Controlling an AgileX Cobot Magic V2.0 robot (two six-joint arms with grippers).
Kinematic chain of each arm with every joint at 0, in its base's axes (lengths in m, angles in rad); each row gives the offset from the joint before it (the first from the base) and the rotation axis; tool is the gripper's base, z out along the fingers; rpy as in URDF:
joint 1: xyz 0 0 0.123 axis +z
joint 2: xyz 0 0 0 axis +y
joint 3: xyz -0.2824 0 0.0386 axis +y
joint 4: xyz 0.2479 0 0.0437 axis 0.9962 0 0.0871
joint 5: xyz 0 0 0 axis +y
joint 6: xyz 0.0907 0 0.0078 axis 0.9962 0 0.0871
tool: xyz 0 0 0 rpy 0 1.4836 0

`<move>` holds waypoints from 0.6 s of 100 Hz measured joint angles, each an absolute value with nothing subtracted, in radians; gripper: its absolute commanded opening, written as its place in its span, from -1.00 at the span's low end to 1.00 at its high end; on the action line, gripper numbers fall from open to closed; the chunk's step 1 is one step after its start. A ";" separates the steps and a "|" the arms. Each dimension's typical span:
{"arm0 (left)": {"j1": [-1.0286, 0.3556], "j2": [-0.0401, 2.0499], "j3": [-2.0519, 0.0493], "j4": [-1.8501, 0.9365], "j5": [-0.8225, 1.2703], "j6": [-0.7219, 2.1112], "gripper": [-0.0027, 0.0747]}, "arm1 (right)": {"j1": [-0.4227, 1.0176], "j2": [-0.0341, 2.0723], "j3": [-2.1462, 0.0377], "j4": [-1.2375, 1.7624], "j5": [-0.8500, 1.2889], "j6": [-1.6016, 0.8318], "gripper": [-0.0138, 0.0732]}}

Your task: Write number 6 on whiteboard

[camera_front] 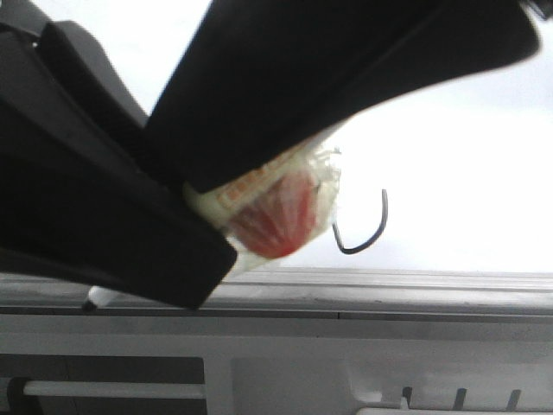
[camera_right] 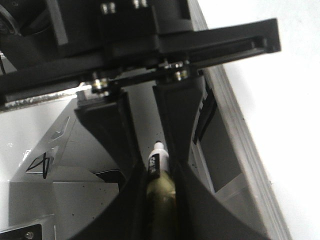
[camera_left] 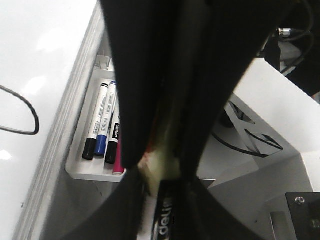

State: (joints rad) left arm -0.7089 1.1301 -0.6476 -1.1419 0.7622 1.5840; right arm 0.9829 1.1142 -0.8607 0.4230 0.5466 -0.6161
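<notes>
Ink shows on the glossy white whiteboard (camera_front: 467,156): only a thin black hooked curve (camera_front: 367,226), at four o'clock from centre, so the number 6 looks unfinished. Right pincer (camera_right: 160,172) clamps a tape-wrapped black-and-white marker (camera_right: 159,162), tip outward for writing. Left pincer (camera_left: 165,185) grips a taped marker too.

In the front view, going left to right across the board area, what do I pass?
Black arm → red-and-clear taped marker wrap held in the jaws → black hooked pen stroke → bare whiteboard.
</notes>
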 measured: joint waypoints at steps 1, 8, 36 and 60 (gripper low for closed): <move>-0.711 1.130 -0.648 -1.142 0.762 1.586 -0.98 | 0.983 1.114 -0.861 0.423 0.549 -0.616 -0.81; -0.713 1.130 -0.648 -1.138 0.762 1.592 -0.98 | 0.983 1.114 -0.861 0.425 0.550 -0.616 -0.80; -0.713 1.130 -0.648 -1.156 0.765 1.577 -0.98 | 0.977 1.102 -0.861 0.426 0.524 -0.616 0.32; -0.675 1.124 -0.648 -1.228 0.717 1.476 -0.98 | 0.860 0.957 -0.861 0.428 0.520 -0.616 -0.56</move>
